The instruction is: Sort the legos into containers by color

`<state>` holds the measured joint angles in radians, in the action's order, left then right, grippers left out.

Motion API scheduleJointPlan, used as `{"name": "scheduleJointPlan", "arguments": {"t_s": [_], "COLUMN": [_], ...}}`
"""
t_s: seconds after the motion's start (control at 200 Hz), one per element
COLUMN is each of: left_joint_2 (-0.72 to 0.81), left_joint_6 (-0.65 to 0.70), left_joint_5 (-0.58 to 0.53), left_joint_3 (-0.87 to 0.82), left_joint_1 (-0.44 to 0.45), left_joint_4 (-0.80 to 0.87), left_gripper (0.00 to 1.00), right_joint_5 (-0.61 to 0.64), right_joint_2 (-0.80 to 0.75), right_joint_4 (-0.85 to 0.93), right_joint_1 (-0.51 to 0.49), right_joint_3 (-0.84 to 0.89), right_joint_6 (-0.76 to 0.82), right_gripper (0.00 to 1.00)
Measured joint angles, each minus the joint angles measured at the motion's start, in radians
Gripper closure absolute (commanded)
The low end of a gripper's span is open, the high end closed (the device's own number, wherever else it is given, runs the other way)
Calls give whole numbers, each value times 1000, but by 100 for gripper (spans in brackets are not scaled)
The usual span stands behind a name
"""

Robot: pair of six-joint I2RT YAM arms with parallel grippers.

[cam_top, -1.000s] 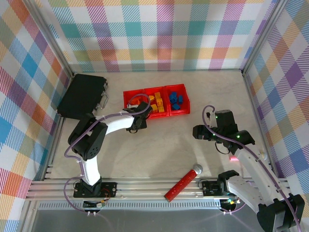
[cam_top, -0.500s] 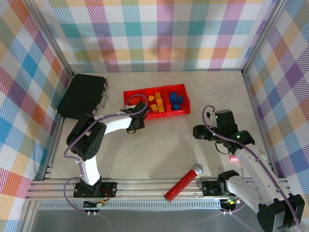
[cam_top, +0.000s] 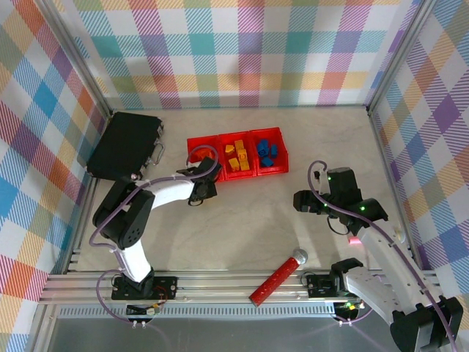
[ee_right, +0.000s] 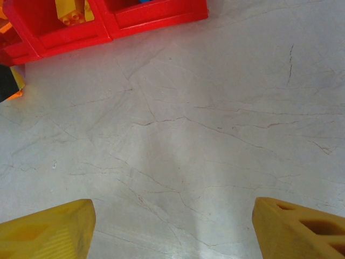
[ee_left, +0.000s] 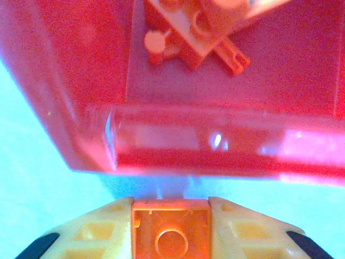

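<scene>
The legos are mostly gathered in the containers, three red open-top bins joined in a row on the far half of the counter. From above, the right bin holds blue legos and the middle bin holds yellow legos. The left bin is partly crossed by my left arm's cable. Through my left wrist camera I look over that left bin's near wall, which is blurred and close, and see orange legos heaped on its floor, one of them with round studs showing. My left pincer sits just short of that wall, on the counter side, pinching one orange lego between its two yellow fingers. The brick fills the gap, with a round ring on the face turned to the camera. From above, my left pincer lies just near of the left bin's front corner. My right pincer is well apart from the bins, to their right and nearer to me. Its fingers are spread wide over bare, scratched counter with nothing between them. The bins' front walls show at the upper left of the right wrist view, with a yellow brick inside one. A black case lies left of the bins, and a red cylinder with a silver ball end rests near the front rail.
</scene>
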<state>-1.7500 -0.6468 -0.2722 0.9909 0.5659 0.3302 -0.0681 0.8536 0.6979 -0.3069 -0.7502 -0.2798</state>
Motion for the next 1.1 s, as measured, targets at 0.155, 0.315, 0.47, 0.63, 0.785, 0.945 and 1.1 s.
{"name": "scheduleJointPlan", "arguments": {"t_s": [0.155, 0.315, 0.47, 0.63, 0.785, 0.945, 1.1], "left_joint_2": [121, 242, 305, 285, 173, 42, -84], "left_joint_6": [14, 38, 78, 164, 262, 318, 338], "left_joint_5": [48, 62, 51, 1, -9, 18, 47], "left_joint_3": [-52, -43, 26, 196, 405, 521, 601], "left_joint_1": [2, 18, 29, 26, 0, -59, -118], "left_joint_4": [10, 47, 135, 228, 274, 298, 312], "left_gripper": [82, 81, 79, 77, 77, 78, 78], "right_joint_5": [0, 0, 0, 0, 0, 0, 0], "right_joint_2": [0, 5, 8, 9, 8, -4, -9], "right_joint_4": [0, -1, -1, -1, 0, 5, 18], "right_joint_1": [0, 0, 0, 0, 0, 0, 0], "right_joint_3": [0, 0, 0, 0, 0, 0, 0], "right_joint_6": [0, 0, -1, -1, -1, -1, 0], "right_gripper": [23, 23, 23, 23, 23, 23, 23]}}
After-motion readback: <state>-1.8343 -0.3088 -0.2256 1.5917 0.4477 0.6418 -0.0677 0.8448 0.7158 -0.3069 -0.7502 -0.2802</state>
